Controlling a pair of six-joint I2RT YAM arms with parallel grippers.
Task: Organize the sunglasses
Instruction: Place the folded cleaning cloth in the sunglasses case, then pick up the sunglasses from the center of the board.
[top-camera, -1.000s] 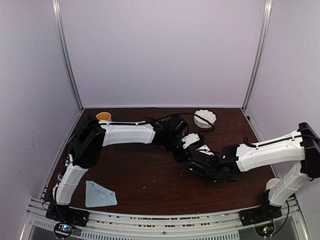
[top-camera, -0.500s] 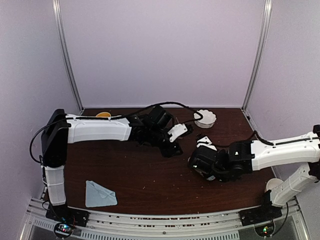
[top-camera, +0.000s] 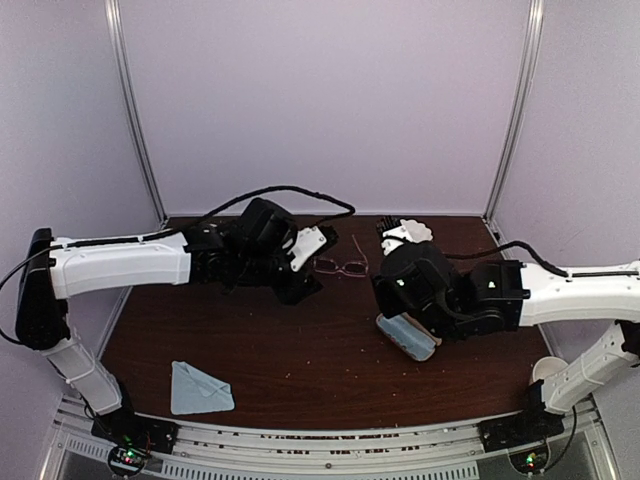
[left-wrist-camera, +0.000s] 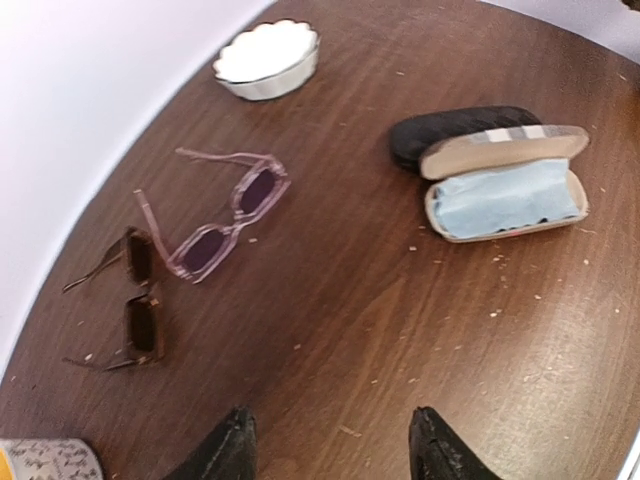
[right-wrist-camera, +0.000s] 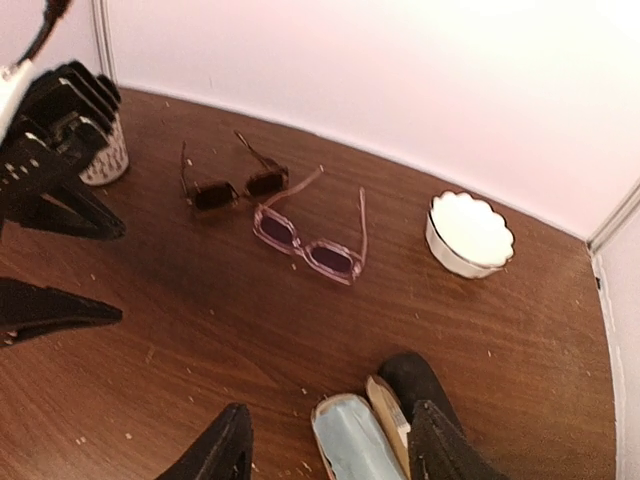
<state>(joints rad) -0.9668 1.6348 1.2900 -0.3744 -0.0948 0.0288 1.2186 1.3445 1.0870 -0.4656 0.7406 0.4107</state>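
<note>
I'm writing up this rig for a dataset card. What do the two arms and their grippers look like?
The left arm and the right arm are built alike, with smooth white shell links joined by bulky black joint housings. A black cable arcs above the left arm, and a second cable runs along the right. The left gripper and the right gripper each have two black, tapered fingers.

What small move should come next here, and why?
Probably lower the left end effector toward the dark-framed glasses. Its jaws stand open and empty, the glasses lie loose with their arms unfolded, and the tan case already lies open nearby to receive them.
</note>
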